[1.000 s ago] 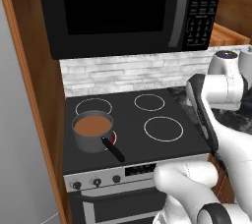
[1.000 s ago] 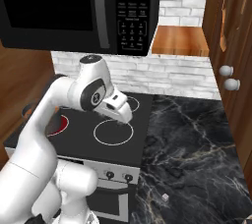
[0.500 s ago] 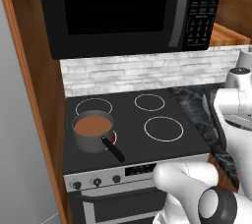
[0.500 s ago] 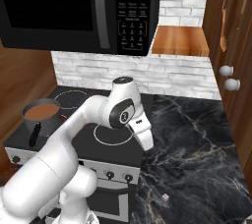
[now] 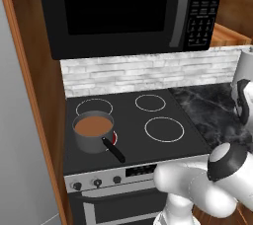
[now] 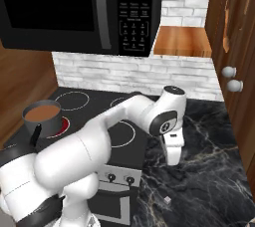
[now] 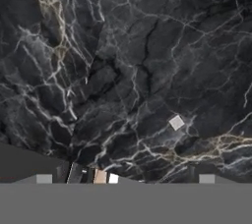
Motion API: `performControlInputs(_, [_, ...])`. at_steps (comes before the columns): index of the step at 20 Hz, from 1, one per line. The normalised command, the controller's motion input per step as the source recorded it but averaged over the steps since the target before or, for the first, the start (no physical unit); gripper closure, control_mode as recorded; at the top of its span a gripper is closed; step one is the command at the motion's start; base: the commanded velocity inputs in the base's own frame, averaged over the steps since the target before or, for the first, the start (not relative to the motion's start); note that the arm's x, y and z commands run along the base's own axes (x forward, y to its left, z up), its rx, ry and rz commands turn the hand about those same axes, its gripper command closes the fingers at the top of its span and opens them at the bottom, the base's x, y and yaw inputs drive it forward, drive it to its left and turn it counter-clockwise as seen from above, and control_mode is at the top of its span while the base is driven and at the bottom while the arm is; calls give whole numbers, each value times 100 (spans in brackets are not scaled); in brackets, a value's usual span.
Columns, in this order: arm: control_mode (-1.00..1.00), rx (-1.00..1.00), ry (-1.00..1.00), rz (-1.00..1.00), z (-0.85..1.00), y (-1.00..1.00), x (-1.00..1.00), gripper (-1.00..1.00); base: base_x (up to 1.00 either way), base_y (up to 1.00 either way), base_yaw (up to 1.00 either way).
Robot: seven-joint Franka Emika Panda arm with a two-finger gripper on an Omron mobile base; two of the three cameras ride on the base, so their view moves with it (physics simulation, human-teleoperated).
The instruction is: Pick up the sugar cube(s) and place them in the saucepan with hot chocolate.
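Fingers of the gripper (image 6: 172, 157) stand wide and empty, at centre right of the right base view, above the black marble counter (image 6: 209, 171). Best practice here: descend straight over the sugar cube (image 7: 176, 122) (small, pale, lower centre), centring before closing. Saucepan (image 5: 93, 132) sits centre left on the stove (image 5: 148, 140), under the microwave (image 5: 128, 12).

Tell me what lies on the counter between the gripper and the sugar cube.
Nothing: in the right base view, only bare black marble counter separates the gripper from the sugar cube lying nearer the front edge.
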Motion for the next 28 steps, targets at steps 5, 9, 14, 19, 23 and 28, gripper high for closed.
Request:
performControlInputs(5, [-100, 2, 8, -21, -30, -32, -11, -100, 0, 0, 0])
performControlInputs(9, [-100, 1, 2, -17, -21, -1, -32, -100, 0, 0, 0])
performControlInputs(14, [-100, 1, -2, -14, -37, 0, -63, -100, 0, 0, 0])
performControlInputs(19, [-100, 0, -3, -1, -35, 0, -60, -100, 0, 0, 0])
performControlInputs(23, [-100, 0, 0, 0, -26, 1, -16, -100, 0, 0, 0])
performControlInputs(28, [-100, 2, 0, 0, -22, 10, -16, -100, 0, 0, 0])
